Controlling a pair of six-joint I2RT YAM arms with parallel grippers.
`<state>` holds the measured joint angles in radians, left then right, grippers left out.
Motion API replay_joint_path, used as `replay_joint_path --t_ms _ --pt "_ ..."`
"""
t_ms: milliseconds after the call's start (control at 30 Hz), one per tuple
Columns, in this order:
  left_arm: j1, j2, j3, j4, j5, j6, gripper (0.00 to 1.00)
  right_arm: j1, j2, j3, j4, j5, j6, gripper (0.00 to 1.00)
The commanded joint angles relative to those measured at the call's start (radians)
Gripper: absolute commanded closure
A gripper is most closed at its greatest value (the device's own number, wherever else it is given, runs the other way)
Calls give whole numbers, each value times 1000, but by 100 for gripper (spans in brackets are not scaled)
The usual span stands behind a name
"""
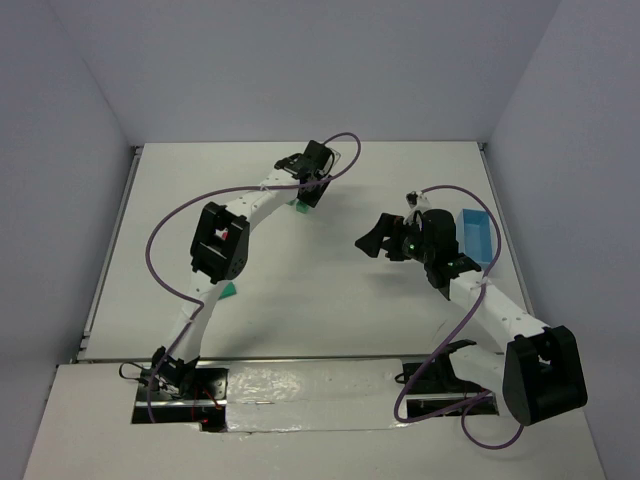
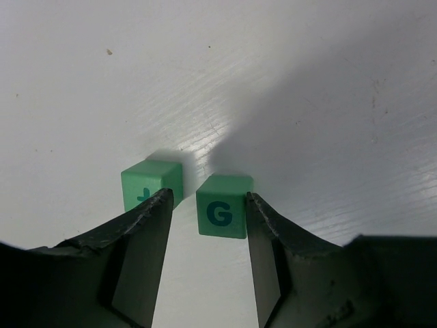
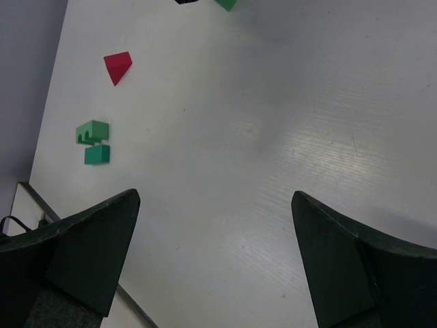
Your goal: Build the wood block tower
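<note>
In the left wrist view two green cubes sit side by side on the white table. The cube marked G [image 2: 222, 214] lies between my left gripper's [image 2: 208, 198] open jaws. It touches the right finger [image 2: 270, 246], with a gap to the left finger. The other green cube [image 2: 150, 181] stands just beyond the left fingertip. In the top view this gripper [image 1: 306, 193] is at the far middle over a green block [image 1: 300, 207]. The red wedge [image 3: 117, 67] and two more green blocks [image 3: 92, 131] [image 3: 97, 154] lie apart on the table. My right gripper [image 3: 215, 198] is open and empty above the table.
A light blue tray [image 1: 475, 236] stands at the right, just behind my right gripper [image 1: 385, 240]. A green block [image 1: 228, 291] shows beside the left arm's lower link. Purple cables loop over both arms. Grey walls stand on three sides of the table.
</note>
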<state>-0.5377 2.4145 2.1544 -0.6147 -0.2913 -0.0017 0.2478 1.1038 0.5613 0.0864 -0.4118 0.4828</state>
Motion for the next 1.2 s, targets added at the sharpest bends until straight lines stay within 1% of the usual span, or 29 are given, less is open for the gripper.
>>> replay_joint_path --t_ms 0,67,100,133,167,200,333,367,400,467,533,600,700,833,1000,1167 --pt "8 -63 -4 3 -8 35 39 -4 7 2 53 -18 7 0" --pt "8 -93 -39 29 4 34 32 -4 8 2 52 -21 5 0" --pt "10 -106 -51 36 6 34 21 -2 10 3 53 -22 5 0" --pt "10 -117 -73 44 6 34 15 -2 10 2 53 -22 4 0" --pt "13 -136 -80 53 10 35 4 -2 10 3 53 -24 4 0" --pt "18 -146 -90 58 18 35 1 -2 10 3 53 -25 4 0" --pt "65 -193 -126 66 82 42 0 2 13 6 53 -30 2 0" --pt "74 -198 -129 69 131 46 1 1 13 6 53 -30 2 0" --pt "82 -201 -130 69 151 54 1 5 14 6 53 -33 2 0" --pt "94 -190 -107 35 188 63 1 4 14 6 52 -33 0 0" --pt "99 -155 -52 -3 222 75 0 5 14 8 50 -32 -1 0" --pt "99 -112 2 -55 219 72 0 5 19 11 47 -32 -1 0" --pt "104 -81 19 -82 227 63 0 7 30 15 44 -33 -1 0" --pt "108 -74 5 -63 253 48 0 8 44 22 42 -39 -1 0" --pt "116 -35 42 -86 276 28 0 15 50 25 38 -35 -6 0" --pt "128 -2 68 -102 256 11 1 21 56 31 35 -33 -10 0"
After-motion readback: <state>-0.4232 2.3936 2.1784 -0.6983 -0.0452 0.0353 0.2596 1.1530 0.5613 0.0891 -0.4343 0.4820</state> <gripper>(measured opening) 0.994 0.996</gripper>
